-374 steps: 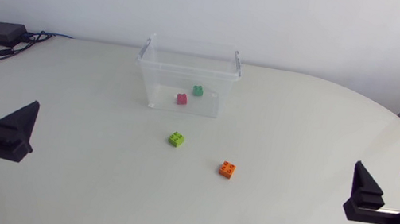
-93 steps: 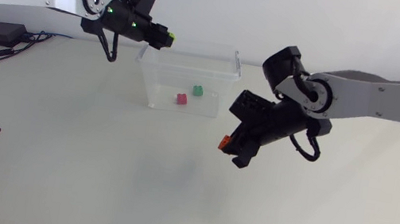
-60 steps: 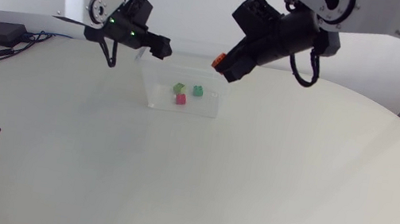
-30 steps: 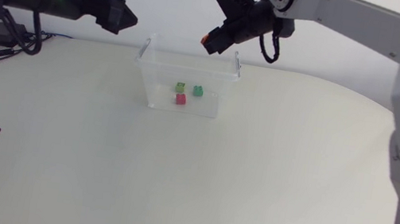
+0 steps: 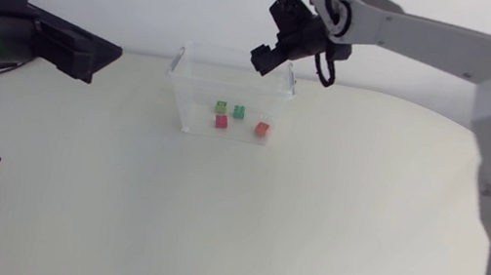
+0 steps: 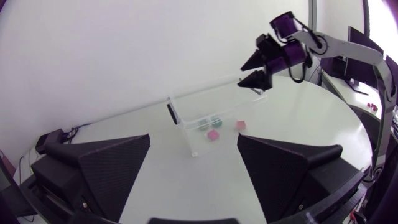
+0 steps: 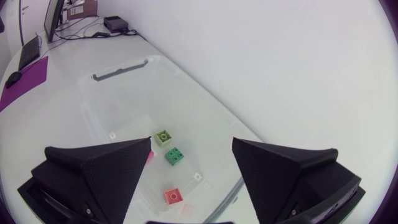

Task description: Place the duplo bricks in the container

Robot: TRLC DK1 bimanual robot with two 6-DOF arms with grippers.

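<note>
Hovering above the container (image 5: 181, 60), the right tool (image 5: 261, 61) gaped wide and empty, seemingly placed for a drop. Four duplo bricks (image 5: 221, 122) lay inside, the orange brick (image 5: 263, 129) slightly apart. The left tool (image 5: 100, 60), also wide, hung clear.

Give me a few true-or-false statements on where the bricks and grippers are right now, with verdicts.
1. The orange brick lies inside the clear container. True.
2. The right gripper is shut on a brick. False: it is open and empty, above the container.
3. The lime green brick lies outside the container. False: it is inside, next to the dark green brick.
4. The left gripper is open and off to one side, apart from the container. True.
5. Four bricks are in the container, the pink brick among them. True.
</note>
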